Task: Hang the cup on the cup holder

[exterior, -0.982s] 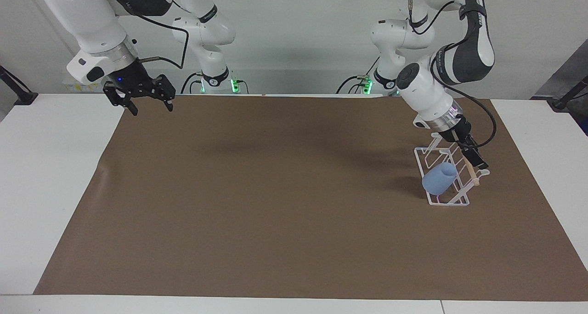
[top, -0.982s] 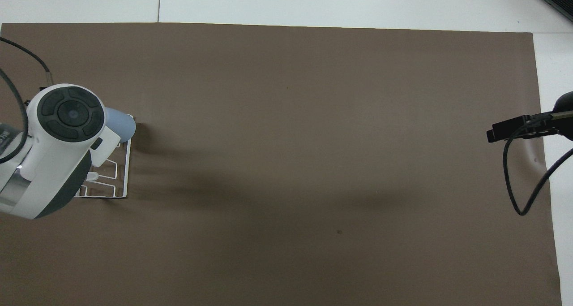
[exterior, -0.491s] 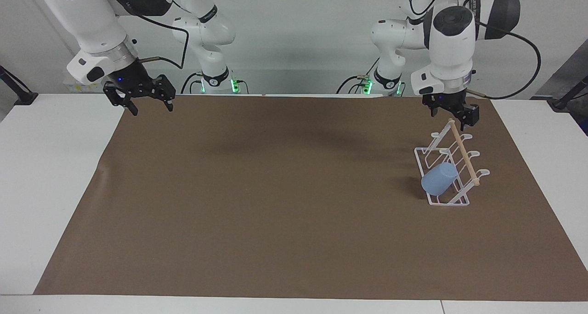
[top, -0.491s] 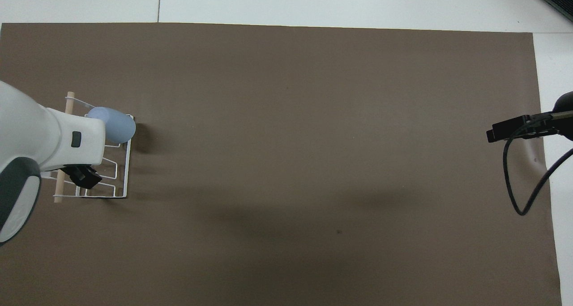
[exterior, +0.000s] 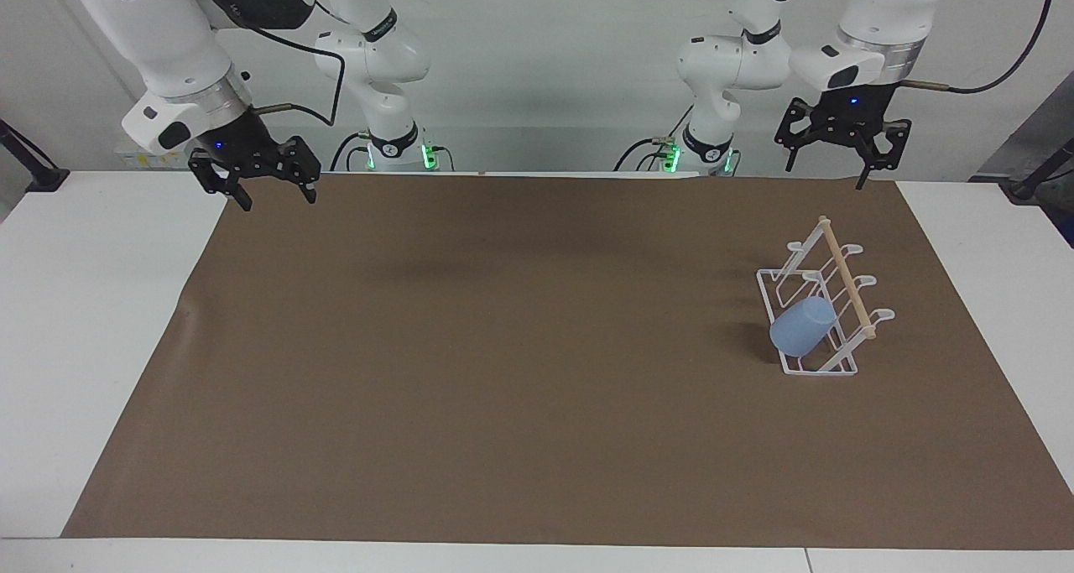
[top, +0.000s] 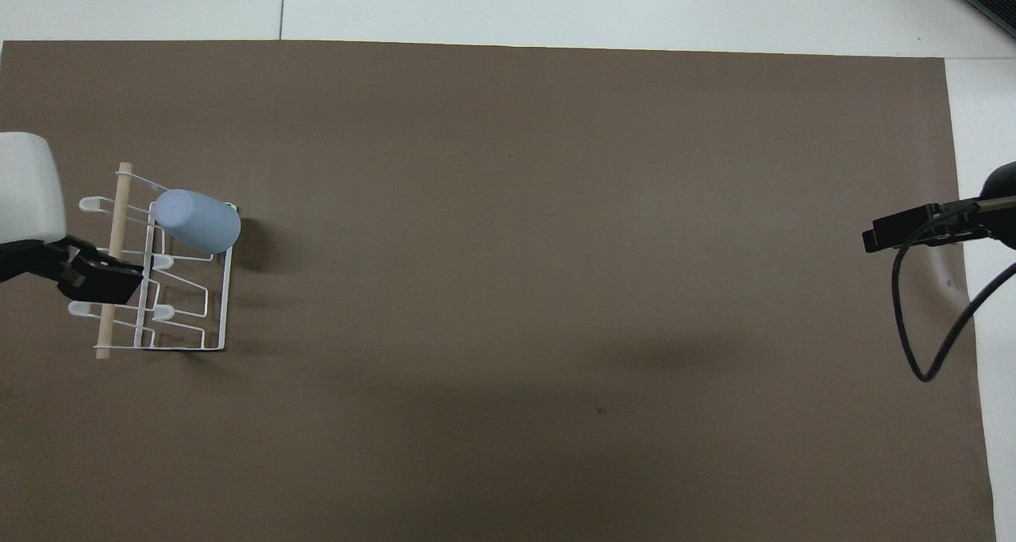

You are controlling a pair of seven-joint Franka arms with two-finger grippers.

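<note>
Light-blue plastic tumbler (exterior: 802,325), plain and handleless, is hanging tilted on a slanted prong of the white wire cup rack with a light wooden rod across its top (exterior: 826,298), at the rack's end farther from the robots. The rack is standing on the brown paper sheet (exterior: 503,346) toward the left arm's end of the table, at about three o'clock in the facing view. Left gripper (exterior: 841,167) is hovering at two o'clock, jaws spread and empty, high above the rack. Right gripper (exterior: 270,194) is waiting at ten o'clock, jaws released, holding nothing.
</note>
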